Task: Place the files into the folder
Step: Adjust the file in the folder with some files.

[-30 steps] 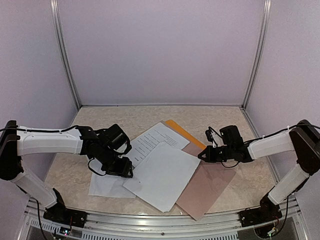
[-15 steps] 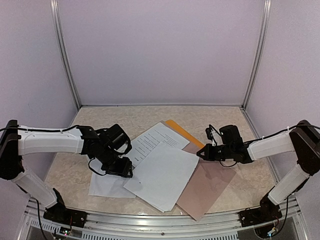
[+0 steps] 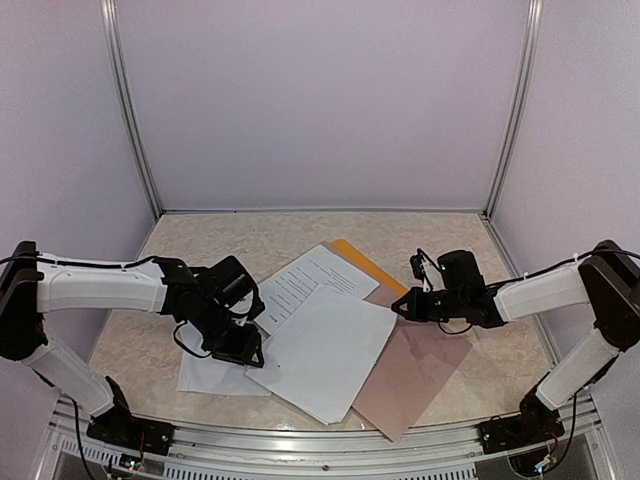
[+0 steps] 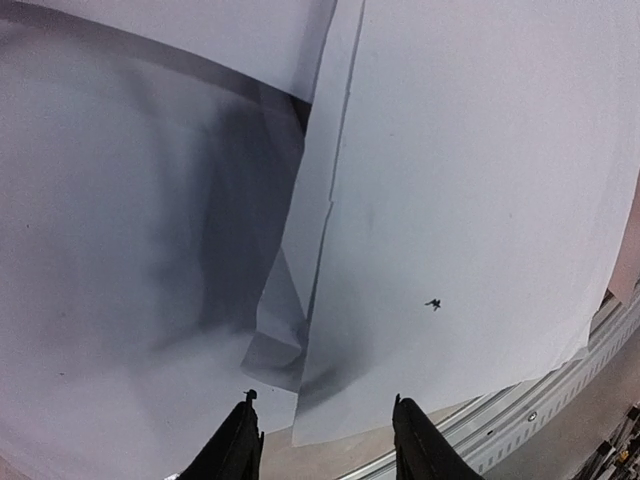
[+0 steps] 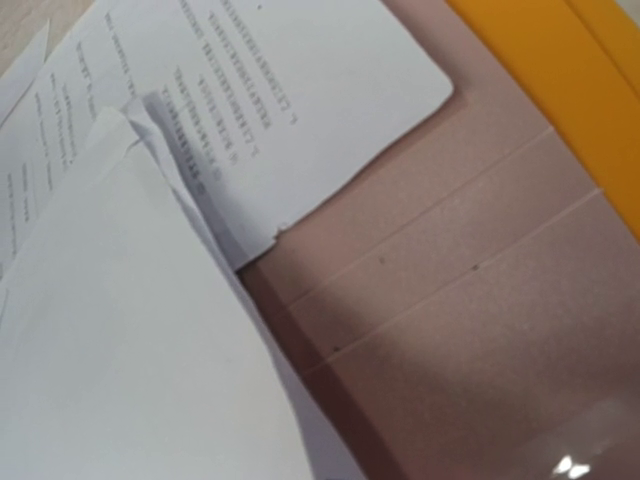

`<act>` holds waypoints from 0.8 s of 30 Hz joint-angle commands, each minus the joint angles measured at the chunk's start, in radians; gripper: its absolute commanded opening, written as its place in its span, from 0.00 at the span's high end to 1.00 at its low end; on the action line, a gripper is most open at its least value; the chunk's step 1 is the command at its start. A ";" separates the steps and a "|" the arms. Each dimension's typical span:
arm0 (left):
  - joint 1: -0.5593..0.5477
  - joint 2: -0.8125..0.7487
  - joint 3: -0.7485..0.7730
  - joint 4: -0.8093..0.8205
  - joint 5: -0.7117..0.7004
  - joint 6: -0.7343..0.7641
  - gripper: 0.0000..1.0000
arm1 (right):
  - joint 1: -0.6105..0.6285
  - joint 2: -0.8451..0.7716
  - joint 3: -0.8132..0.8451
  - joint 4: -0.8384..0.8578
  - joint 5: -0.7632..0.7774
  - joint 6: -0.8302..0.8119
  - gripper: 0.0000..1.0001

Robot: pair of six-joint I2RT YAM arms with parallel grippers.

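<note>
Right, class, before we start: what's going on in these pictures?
Two robot arms are working on loose paper sheets spread on a table. The left end effector is open, low over the sheets' near-left edge, gripping nothing. The right end effector is at the far-right corner of the top sheet, beside a pinkish board; it is shut. The orange folder lies mostly under the sheets, and no sheet looks filed yet.

Pale lilac walls [image 3: 320,100] (metal corner posts [image 3: 131,110]) enclose a beige marbled table [image 3: 250,228].
</note>
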 commanded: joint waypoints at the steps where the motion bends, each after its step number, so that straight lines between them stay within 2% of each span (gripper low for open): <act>1: -0.003 0.011 -0.026 0.017 0.044 -0.013 0.57 | 0.012 -0.011 -0.009 -0.006 0.017 -0.002 1.00; 18: 0.040 0.039 -0.063 0.069 0.121 -0.023 0.70 | 0.014 -0.013 -0.007 -0.017 0.025 -0.009 1.00; 24: 0.047 0.032 -0.060 0.063 0.126 -0.021 0.80 | 0.015 -0.010 -0.009 -0.016 0.024 -0.010 1.00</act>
